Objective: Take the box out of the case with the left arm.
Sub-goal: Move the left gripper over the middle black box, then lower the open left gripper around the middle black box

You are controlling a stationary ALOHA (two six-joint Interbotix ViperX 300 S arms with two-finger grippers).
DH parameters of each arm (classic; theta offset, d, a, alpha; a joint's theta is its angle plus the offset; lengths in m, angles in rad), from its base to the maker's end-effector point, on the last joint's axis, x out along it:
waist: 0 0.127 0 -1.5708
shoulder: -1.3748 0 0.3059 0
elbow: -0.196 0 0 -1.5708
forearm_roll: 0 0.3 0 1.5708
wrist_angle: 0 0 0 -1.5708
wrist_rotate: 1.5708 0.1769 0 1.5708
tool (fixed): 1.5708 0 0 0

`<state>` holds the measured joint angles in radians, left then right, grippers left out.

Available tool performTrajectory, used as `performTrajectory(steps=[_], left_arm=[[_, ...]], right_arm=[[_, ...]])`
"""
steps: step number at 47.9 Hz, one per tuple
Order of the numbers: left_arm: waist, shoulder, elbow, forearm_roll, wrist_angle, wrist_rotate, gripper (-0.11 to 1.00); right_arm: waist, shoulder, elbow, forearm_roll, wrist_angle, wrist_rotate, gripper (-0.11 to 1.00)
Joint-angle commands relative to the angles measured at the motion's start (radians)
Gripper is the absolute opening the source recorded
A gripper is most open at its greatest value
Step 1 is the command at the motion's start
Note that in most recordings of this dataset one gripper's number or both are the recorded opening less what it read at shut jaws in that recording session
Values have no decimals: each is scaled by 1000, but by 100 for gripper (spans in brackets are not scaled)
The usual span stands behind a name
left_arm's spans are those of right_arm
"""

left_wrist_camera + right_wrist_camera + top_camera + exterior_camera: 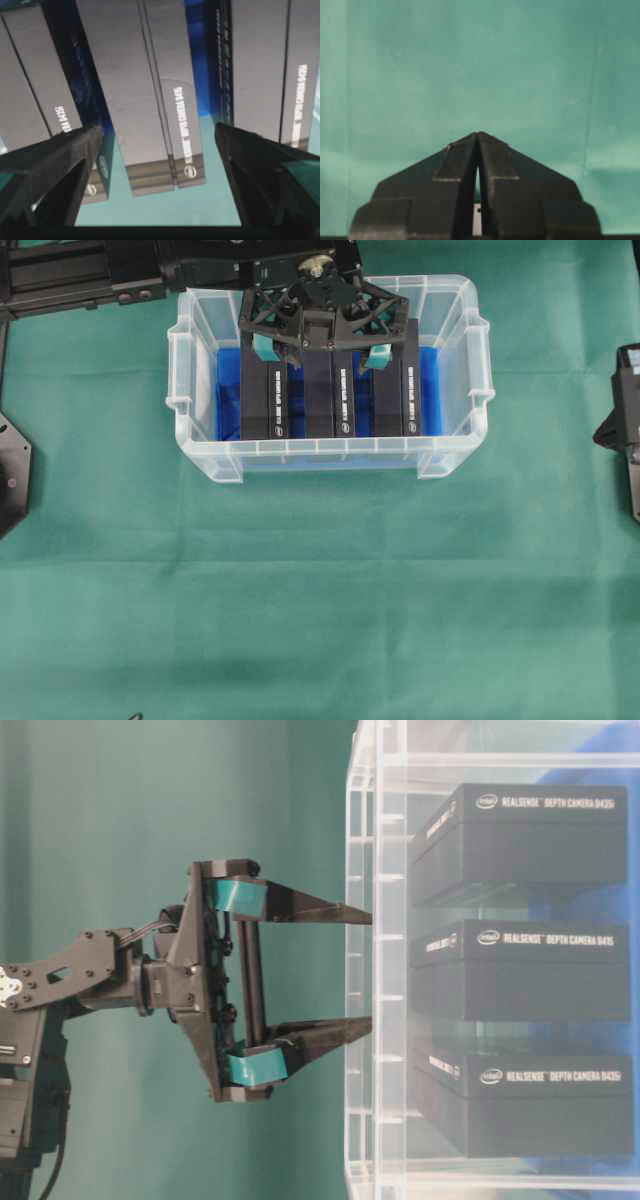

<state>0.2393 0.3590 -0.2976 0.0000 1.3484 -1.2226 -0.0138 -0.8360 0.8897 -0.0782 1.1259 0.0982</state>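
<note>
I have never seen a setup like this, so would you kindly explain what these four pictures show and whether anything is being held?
This is a two-armed robot at a table covered in green cloth. One picture looks down from above, one from table level, and two come from cameras on the wrists. On the cloth stands a clear case with a blue lining, holding three black boxes side by side. The left claw hangs over the middle box, its jaws wide open, one to each side; it holds nothing. Its wrist camera looks down between its fingers at the boxes. The right claw waits at the table's edge, jaws together, with only cloth under it. No box has been lifted out yet.
</note>
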Motion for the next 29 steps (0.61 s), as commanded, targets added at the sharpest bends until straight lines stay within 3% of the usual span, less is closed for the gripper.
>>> performTrajectory(steps=[1, 29], left_arm=[[2, -18, -2, 5, -23, -2, 96], [0, -23, 80, 8, -103, -28, 96]], right_arm=[[-2, 3, -28, -2, 5, 3, 7], [-2, 2, -29, 0, 5, 3, 7]])
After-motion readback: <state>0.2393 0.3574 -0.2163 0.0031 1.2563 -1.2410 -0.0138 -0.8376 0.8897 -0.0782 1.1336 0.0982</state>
